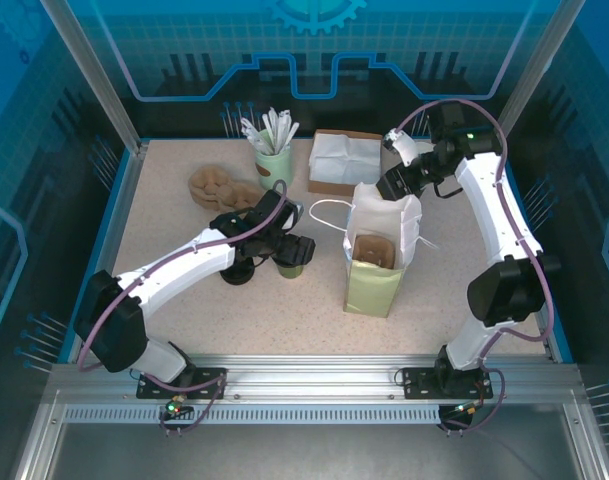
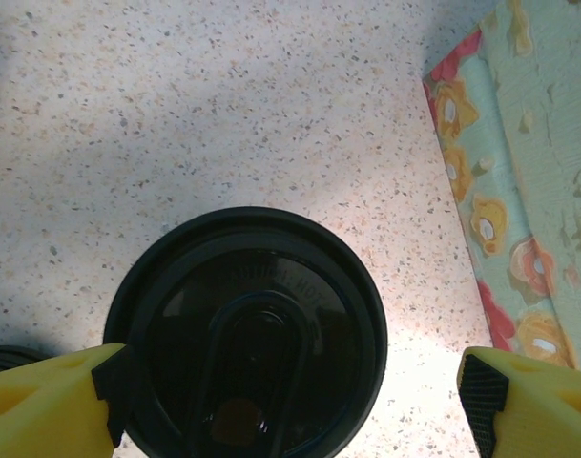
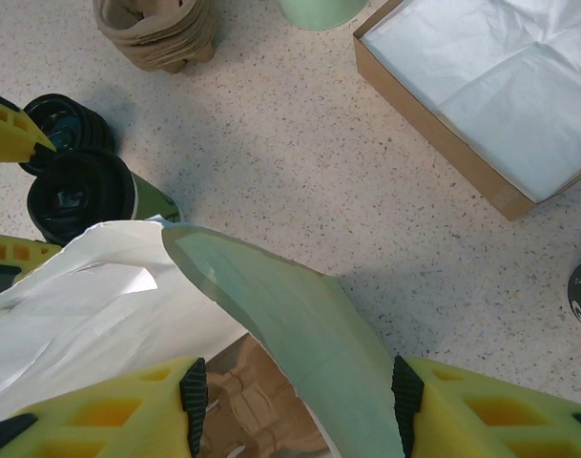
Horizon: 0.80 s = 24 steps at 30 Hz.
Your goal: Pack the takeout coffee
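Observation:
The takeout coffee (image 2: pixel 247 324) is a short cup with a round black lid and pale green sides (image 3: pixel 155 202), standing on the table left of the paper bag (image 1: pixel 376 270). My left gripper (image 2: pixel 295 401) hangs open over it, one yellow finger (image 2: pixel 51 401) at the lid's left rim and the other (image 2: pixel 529 401) well clear on the right. My right gripper (image 3: pixel 298 401) sits at the top of the bag, open. Its fingers straddle the bag's pale green wall (image 3: pixel 300 305), which is not pinched. A brown cardboard carrier (image 3: pixel 252 410) lies inside the bag.
A second black round thing (image 3: pixel 66 124) stands just left of the coffee. Behind are brown carriers (image 1: pixel 219 185), a mint cup of white stirrers (image 1: pixel 274 160) and a cardboard box lined with white paper (image 1: pixel 344 160). The bag's white handle (image 1: pixel 324 212) loops toward the coffee.

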### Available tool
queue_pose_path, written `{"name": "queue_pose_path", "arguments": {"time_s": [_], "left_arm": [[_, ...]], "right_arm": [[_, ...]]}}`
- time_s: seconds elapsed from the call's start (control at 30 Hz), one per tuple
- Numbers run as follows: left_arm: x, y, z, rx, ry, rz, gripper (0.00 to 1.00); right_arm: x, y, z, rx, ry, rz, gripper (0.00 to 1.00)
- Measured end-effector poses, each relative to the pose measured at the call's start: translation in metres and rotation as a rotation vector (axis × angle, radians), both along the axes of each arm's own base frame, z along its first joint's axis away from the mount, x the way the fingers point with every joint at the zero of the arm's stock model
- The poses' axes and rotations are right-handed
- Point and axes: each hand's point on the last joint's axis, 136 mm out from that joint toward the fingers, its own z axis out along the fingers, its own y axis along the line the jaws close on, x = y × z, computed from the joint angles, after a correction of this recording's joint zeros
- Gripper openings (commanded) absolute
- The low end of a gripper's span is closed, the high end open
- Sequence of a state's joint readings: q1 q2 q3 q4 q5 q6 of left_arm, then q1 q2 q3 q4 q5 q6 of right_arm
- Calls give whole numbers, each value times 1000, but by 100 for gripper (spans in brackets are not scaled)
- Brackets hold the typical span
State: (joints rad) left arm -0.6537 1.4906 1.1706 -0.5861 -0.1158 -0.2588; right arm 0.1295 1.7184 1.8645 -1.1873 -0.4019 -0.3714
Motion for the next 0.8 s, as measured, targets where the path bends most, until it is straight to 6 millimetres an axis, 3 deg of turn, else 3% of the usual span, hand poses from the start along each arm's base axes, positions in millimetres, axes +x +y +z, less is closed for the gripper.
{"name": "queue_pose_path", "arguments": {"time_s": [0.27, 0.53, 0.8], "left_arm": [[1, 7, -2, 41, -2, 16, 88], [0, 9, -19, 77, 39, 17, 82], [2, 5, -19, 89, 38, 14, 80]], "right_arm": [[-1, 0, 4, 1, -11, -1, 54], [-1, -1, 3, 1, -10, -3, 53], [-3, -3, -1, -1, 4, -8, 52]]}}
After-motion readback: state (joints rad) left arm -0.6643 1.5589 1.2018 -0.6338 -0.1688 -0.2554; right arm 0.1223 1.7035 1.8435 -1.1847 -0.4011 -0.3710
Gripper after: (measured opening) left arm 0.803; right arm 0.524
